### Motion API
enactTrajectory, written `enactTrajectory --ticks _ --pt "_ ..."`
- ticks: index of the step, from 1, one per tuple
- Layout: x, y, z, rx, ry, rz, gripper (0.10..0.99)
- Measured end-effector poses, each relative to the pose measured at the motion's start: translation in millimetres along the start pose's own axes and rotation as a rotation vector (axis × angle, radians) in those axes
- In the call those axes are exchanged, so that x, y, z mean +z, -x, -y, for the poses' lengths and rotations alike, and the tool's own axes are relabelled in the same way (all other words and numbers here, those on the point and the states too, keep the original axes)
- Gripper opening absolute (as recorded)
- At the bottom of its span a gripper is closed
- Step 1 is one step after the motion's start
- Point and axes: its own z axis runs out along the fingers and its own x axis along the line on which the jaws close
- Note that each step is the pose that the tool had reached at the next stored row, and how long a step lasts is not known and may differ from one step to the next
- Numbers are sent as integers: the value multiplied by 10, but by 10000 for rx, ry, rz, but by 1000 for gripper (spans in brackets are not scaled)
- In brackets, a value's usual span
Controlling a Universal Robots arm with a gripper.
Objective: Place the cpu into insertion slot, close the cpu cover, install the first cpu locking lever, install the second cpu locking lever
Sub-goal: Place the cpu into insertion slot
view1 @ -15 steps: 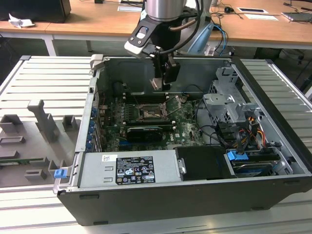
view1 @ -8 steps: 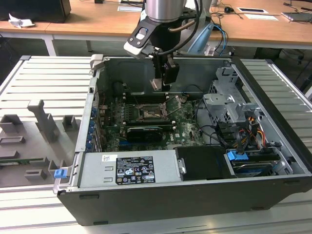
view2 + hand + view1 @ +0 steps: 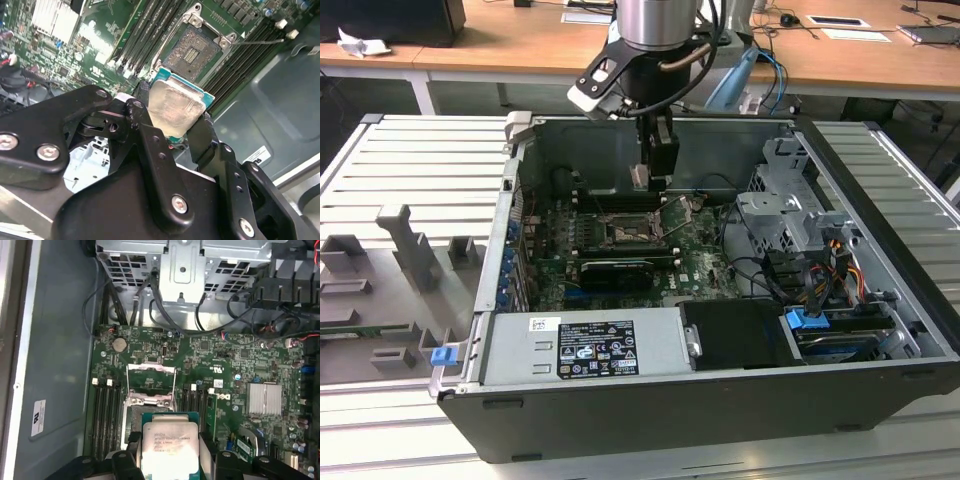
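My gripper (image 3: 655, 165) hangs inside the open computer case, above the green board, shut on the cpu (image 3: 640, 177). In both wrist views the cpu (image 3: 175, 107) (image 3: 167, 445) shows its pale metal face and green edge, clamped between the black fingers (image 3: 147, 135) (image 3: 220, 462). The insertion slot (image 3: 623, 235) (image 3: 192, 50) lies open below, a dark square with a silvery rim. In the first wrist view the slot (image 3: 131, 417) is partly hidden by the cpu. The cpu cover (image 3: 150, 369) is swung open on the slot's far side, with board showing through its window.
Long black memory slots (image 3: 105, 410) flank the socket. A black card (image 3: 615, 272), a labelled power supply (image 3: 585, 345) and a metal drive cage (image 3: 785, 215) with cables crowd the case. A finned heatsink (image 3: 265, 399) sits on the board. Grey fixtures (image 3: 405, 245) stand outside at the exterior view's left.
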Motion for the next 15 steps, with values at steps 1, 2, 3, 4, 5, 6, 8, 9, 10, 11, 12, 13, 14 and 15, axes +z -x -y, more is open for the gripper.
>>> enactTrajectory --ticks 1,2,3,4,5,6,8,9,10,11,12,13,14,15 --pt "4 0 1 114 2 9 545" --pt "8 0 1 210 5 17 545" --pt "15 0 1 353 8 29 545" --pt "22 1 2 460 11 38 545" --pt "26 1 2 533 12 44 545" --pt "27 1 3 565 13 57 545" --pt "35 1 7 588 14 65 545" --pt "39 0 14 589 14 66 545" --pt "49 0 22 587 13 66 545" --pt "75 1 29 585 12 66 545" --pt "105 0 32 584 12 66 545" --pt "143 0 36 586 11 66 545" --pt "170 0 39 586 11 66 545" --pt "207 -1 43 586 12 66 545"
